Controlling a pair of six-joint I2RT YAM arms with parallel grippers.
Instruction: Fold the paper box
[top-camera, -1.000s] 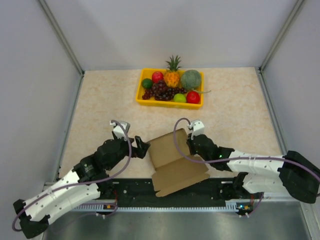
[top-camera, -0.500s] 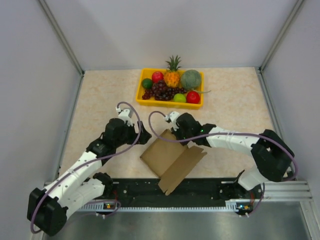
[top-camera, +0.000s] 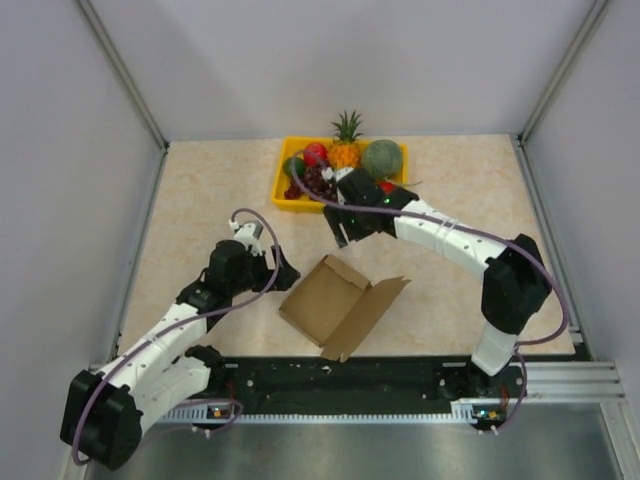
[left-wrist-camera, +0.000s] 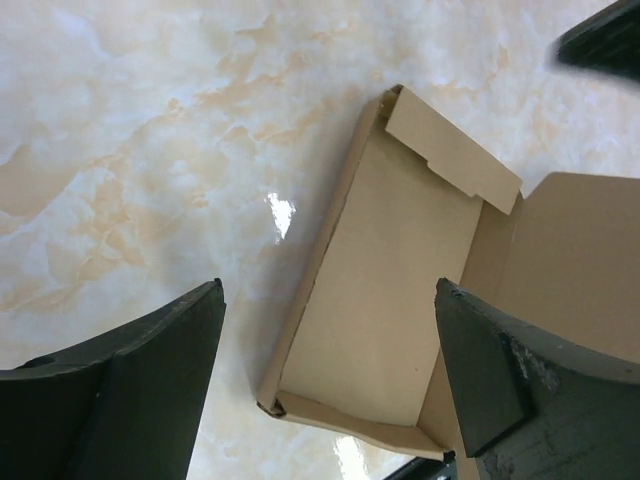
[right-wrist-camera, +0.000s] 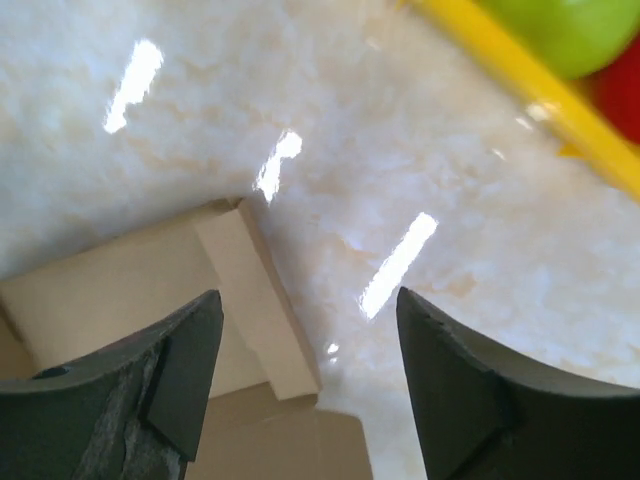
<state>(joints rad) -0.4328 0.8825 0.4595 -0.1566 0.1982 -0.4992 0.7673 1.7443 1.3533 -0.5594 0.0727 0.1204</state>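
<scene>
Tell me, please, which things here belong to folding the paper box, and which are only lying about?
For the job:
paper box
left claw, open
right claw, open

Lying about:
yellow tray
pineapple
melon

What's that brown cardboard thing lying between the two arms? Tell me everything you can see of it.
The paper box is plain brown cardboard, half folded into a shallow rectangular tray with low raised walls. Its lid is open and spread out to the right. It looks empty and lies at a slant on the marbled table, near the front edge. Neither the left gripper nor the right gripper holds it.
</scene>
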